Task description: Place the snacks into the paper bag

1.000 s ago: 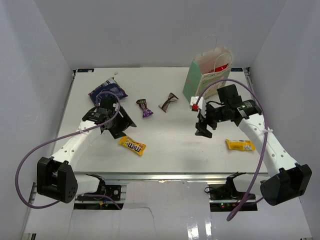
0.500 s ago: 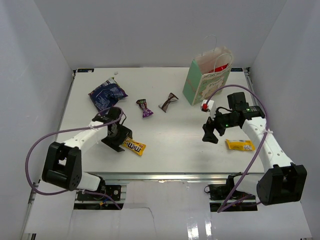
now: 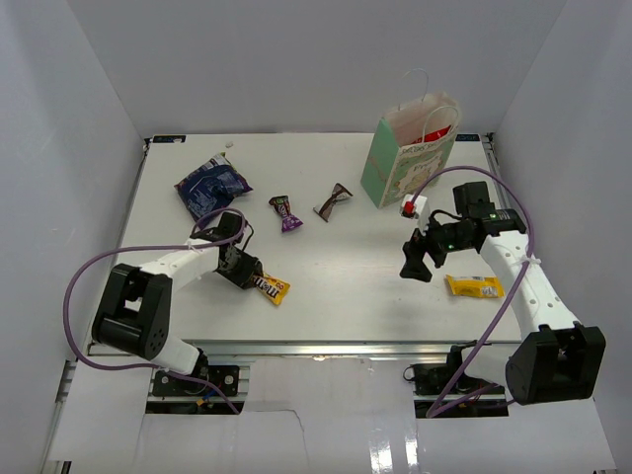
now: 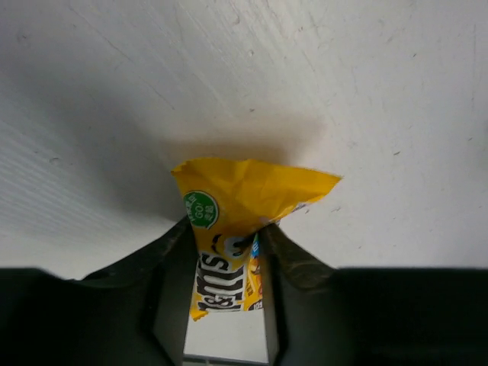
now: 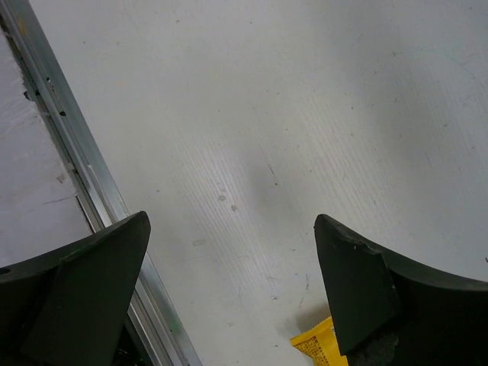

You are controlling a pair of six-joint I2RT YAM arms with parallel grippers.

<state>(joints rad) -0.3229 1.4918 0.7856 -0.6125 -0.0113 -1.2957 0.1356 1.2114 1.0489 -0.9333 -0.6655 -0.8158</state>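
The yellow M&M's packet (image 3: 271, 288) lies at the table's front left, and my left gripper (image 3: 246, 274) is shut on its left end. In the left wrist view the packet (image 4: 229, 206) is crumpled between the two fingers of the left gripper (image 4: 227, 229). My right gripper (image 3: 416, 265) is open and empty, just left of the small yellow bar (image 3: 474, 286), whose corner shows in the right wrist view (image 5: 315, 348) below the right gripper (image 5: 232, 219). The mint-green paper bag (image 3: 407, 156) stands upright at the back right with the red bag (image 3: 440, 132) inside. The dark-blue bag (image 3: 209, 185), purple candy (image 3: 286, 212) and brown candy (image 3: 333, 200) lie on the table.
White walls enclose the table on the left, back and right. A metal rail (image 5: 84, 191) runs along the table's front edge. The right arm's purple cable (image 3: 464, 170) arcs close in front of the paper bag.
My left gripper came down to the M&M's packet and closed on its end. My right gripper moved away from the paper bag toward the yellow bar.
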